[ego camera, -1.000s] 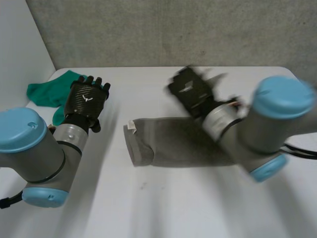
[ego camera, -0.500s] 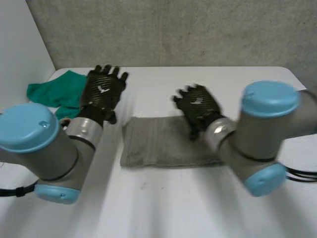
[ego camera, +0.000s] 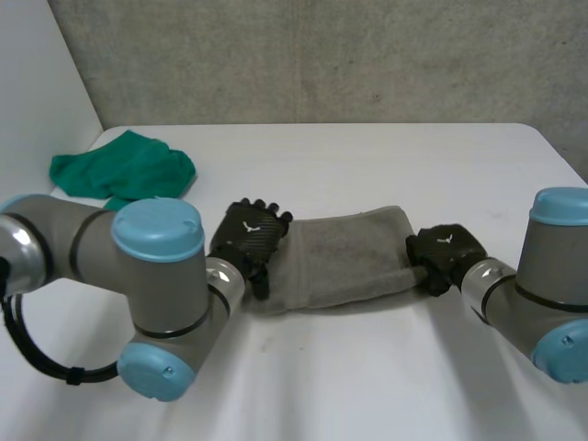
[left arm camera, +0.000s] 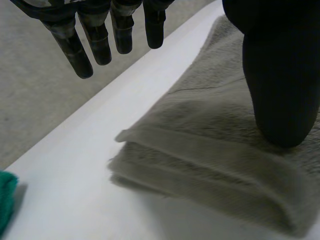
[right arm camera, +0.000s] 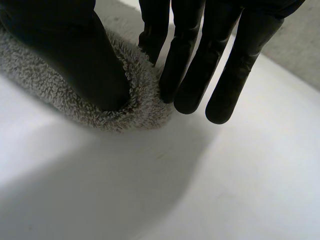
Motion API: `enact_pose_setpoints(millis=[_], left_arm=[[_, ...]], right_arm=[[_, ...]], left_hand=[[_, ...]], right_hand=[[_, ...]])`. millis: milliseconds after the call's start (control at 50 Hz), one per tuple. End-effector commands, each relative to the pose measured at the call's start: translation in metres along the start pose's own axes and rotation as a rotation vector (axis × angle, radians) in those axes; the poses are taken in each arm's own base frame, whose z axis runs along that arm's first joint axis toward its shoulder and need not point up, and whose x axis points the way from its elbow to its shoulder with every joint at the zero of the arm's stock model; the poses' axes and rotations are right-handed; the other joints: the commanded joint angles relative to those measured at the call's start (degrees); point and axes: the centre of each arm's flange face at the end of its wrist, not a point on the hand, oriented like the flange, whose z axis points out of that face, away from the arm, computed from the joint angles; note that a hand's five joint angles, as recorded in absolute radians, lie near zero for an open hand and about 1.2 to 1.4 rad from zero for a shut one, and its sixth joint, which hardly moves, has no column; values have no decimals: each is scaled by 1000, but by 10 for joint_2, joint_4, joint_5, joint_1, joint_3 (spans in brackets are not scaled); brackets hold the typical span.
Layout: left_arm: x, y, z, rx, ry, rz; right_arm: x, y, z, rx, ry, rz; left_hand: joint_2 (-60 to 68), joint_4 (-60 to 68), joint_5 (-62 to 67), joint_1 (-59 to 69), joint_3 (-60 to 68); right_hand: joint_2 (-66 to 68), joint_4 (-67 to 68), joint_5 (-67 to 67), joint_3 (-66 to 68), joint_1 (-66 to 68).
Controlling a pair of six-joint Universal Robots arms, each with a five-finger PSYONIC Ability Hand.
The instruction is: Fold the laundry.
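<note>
Grey and folded into a long band, the towel (ego camera: pixel 344 257) lies across the middle of the white table (ego camera: pixel 367 386), and I have one hand at each end of it.

The left hand (ego camera: pixel 250 234) sits on the towel's left end. On its wrist camera I see the thumb (left arm camera: pixel 282 75) pressed down onto the top layer, close to the folded edge. The fingers (left arm camera: pixel 75 47) reach out straight and spread over the bare table beyond the cloth. I read this hand as relaxed and unclenched, bearing on the towel with its thumb alone. Stacked layers show along the edge of the towel just beside it.

The right hand (ego camera: pixel 446 253) is at the towel's right end. Its wrist camera shows the thumb (right arm camera: pixel 75 55) sunk into the pile on one side of the rolled end. The straight fingers (right arm camera: pixel 187 70) are on the other side, the nearest of them against the cloth. The end of the towel is pinched between thumb and fingers.

A green cloth (ego camera: pixel 124 170) lies crumpled at the table's far left corner, well apart from the towel. Both arms are low over the table.
</note>
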Motion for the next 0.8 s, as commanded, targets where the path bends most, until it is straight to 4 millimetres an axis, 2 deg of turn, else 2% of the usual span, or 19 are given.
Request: enact_pose_setpoints(millis=[20, 40, 100, 120, 140, 160, 180, 240, 260, 320, 340, 380, 420, 460, 540, 580, 620, 700, 800], left_arm=[[-34, -10, -21, -1, -118, -21], [-40, -12, -26, 4, -141, -26], [-52, -15, -32, 5, -181, -34], [-61, -16, -36, 5, -211, -39], [-65, -16, -38, 4, -229, -42], [-70, -17, -40, 7, -246, -45], [-77, -17, -43, 6, -266, -51], [-84, -18, -47, 8, -288, -61], [-88, -19, -48, 12, -298, -69], [-90, -21, -49, 21, -304, -82], [-91, -22, -49, 29, -305, -90], [-91, -24, -49, 41, -302, -97], [-89, -29, -47, 71, -292, -111], [-88, -33, -45, 97, -280, -120], [-74, -52, -41, 184, -192, -141], [-59, -57, -36, 212, -114, -154], [-48, -57, -32, 213, -62, -166], [-24, -55, -21, 204, 27, -204], [-12, -32, -6, 94, 58, -216]], right_arm=[[9, -56, -11, 171, 60, -93], [-3, -74, -13, 222, 36, -118], [-43, -99, -17, 307, -49, -169], [-76, -108, -20, 344, -125, -203], [-89, -111, -21, 355, -158, -216], [-103, -113, -22, 365, -190, -232], [-125, -115, -26, 378, -239, -266], [-150, -111, -28, 385, -299, -320], [-165, -104, -29, 383, -341, -360], [-183, -95, -31, 382, -396, -417], [-188, -90, -30, 376, -410, -440], [-187, -89, -27, 372, -398, -445], [-180, -93, -27, 362, -356, -420], [-175, -96, -27, 344, -320, -371], [-146, -109, -25, 316, -229, -163], [-117, -114, -19, 303, -183, -20], [-102, -118, -17, 305, -166, 60], [-93, -119, -17, 272, -190, 162], [-95, -103, -2, 181, -206, 172]], left_hand=[[-15, -16, -27, -12, -18], [-15, -16, -27, -12, -18], [-15, -16, -27, -12, -18], [-15, -16, -27, -12, -18], [-15, -16, -27, -12, -18], [-15, -16, -27, -12, -18], [-15, -16, -27, -12, -18], [-15, -16, -27, -12, -18], [-15, -16, -27, -12, -18], [-15, -16, -27, -12, -18], [-15, -16, -27, -12, -18], [-15, -16, -27, -12, -18], [-15, -16, -27, -12, -18], [-15, -16, -27, -12, -18], [-15, -16, -27, -12, -18], [-15, -16, -27, -12, -18], [-15, -15, -26, -12, -18], [-10, -10, -21, -7, -13], [0, 0, -11, 4, -3]], right_hand=[[136, 119, 144, 121, 266], [136, 119, 144, 121, 266], [136, 119, 144, 121, 266], [136, 119, 144, 121, 266], [136, 119, 144, 121, 266], [136, 119, 144, 121, 266], [136, 119, 144, 121, 266], [136, 119, 144, 121, 266], [136, 119, 144, 121, 266], [136, 119, 144, 121, 266], [8, -9, 16, -7, 139], [-281, -298, -273, -296, -151], [-478, -495, -470, -493, -348], [-564, -581, -556, -579, -434], [-564, -581, -556, -579, -434], [-564, -581, -556, -579, -434], [-564, -581, -556, -579, -434], [-564, -581, -556, -579, -434], [-558, -575, -551, -573, -428]])
